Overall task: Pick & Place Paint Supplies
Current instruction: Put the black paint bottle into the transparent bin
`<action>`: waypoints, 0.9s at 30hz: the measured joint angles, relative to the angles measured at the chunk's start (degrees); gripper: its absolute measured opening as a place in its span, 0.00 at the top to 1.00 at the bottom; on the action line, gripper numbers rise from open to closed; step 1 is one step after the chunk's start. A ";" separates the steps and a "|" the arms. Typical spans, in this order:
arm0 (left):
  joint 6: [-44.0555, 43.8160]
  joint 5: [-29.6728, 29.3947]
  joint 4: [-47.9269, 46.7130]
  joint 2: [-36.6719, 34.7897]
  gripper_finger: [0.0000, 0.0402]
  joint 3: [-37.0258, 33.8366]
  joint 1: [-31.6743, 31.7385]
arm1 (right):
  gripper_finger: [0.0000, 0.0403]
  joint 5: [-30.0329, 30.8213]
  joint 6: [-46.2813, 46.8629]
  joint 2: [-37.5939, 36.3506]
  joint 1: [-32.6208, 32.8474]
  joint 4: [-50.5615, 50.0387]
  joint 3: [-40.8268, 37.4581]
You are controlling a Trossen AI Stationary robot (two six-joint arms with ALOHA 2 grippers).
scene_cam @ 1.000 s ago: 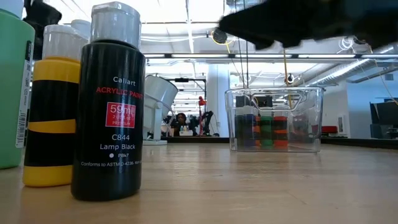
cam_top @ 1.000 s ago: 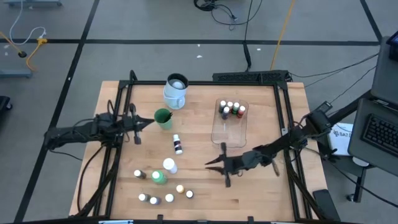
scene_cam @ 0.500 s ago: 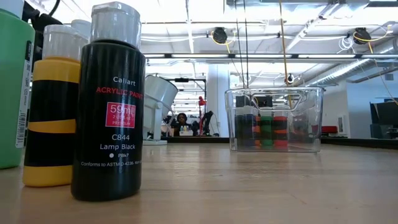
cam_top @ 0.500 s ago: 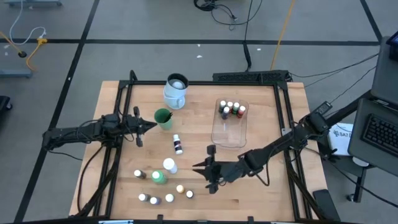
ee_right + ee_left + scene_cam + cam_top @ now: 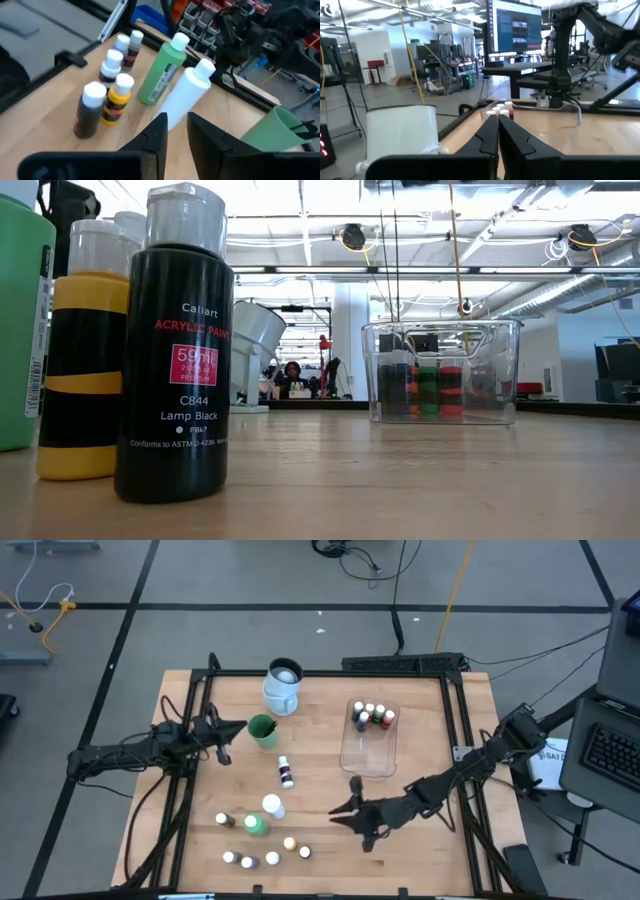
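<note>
Several tiny white-capped bottles (image 5: 260, 855) stand near the table's near left edge. A larger green bottle (image 5: 256, 826) and a white bottle (image 5: 272, 806) stand beside them; both also show in the right wrist view as the green bottle (image 5: 162, 75) and the white bottle (image 5: 186, 95). One small bottle (image 5: 286, 772) lies alone mid-table. My right gripper (image 5: 335, 811) hovers right of this group, open a little, with nothing between its fingers (image 5: 159, 132). My left gripper (image 5: 240, 727) is shut beside a green cup (image 5: 262, 729).
A clear tub (image 5: 372, 745) at the right holds several small bottles (image 5: 372, 716) at its far end. A white-and-blue mug (image 5: 283, 686) stands at the far edge. In the low view a black bottle (image 5: 175, 350) and a yellow one (image 5: 88, 360) stand close.
My right gripper has risen, so its dark shape has left the top of the low view. It swung toward the table's left, then came back a little, and now sits nearer the near edge than before. My left gripper has tipped slightly toward the far edge.
</note>
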 joint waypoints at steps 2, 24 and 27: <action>-1.48 0.16 -0.65 0.07 0.96 0.00 0.00 | 0.85 -1.38 1.56 0.09 -0.02 1.84 -0.36; -12.47 -4.33 -6.04 8.56 0.95 -0.02 -3.02 | 0.34 -13.23 16.34 16.90 -1.81 22.80 3.84; -12.48 -6.60 -5.94 9.40 0.95 -0.02 -2.97 | 0.34 -13.43 17.68 19.07 -1.81 22.19 6.24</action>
